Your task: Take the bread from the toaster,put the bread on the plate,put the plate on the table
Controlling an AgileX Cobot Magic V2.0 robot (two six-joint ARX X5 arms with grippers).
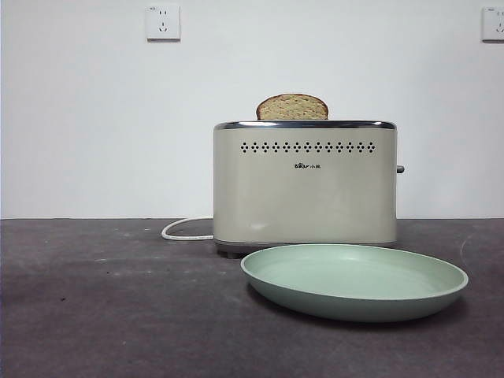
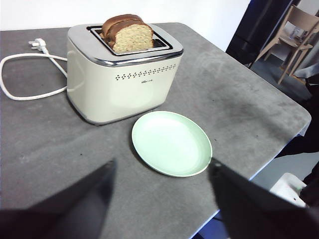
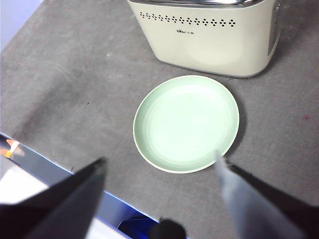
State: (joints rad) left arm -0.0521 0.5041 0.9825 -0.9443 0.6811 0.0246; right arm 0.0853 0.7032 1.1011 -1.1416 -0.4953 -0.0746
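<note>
Two slices sit upright in the toaster (image 2: 122, 74), tops poking above the chrome rim so jaws can pinch them; the bread (image 2: 132, 37) is the nearer, squarer one. The mint-green plate (image 1: 354, 282) lies empty on the table (image 1: 110, 315) just in front, ready to catch it. Left gripper (image 2: 162, 181) and right gripper (image 3: 159, 172) both hang back, jaws spread wide, holding nothing.

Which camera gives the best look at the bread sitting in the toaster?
The left wrist view: it looks down on the bread, showing its speckled face and a second slice behind it in the toaster. The front view shows only its domed top above the rim. The right wrist view misses it.
</note>
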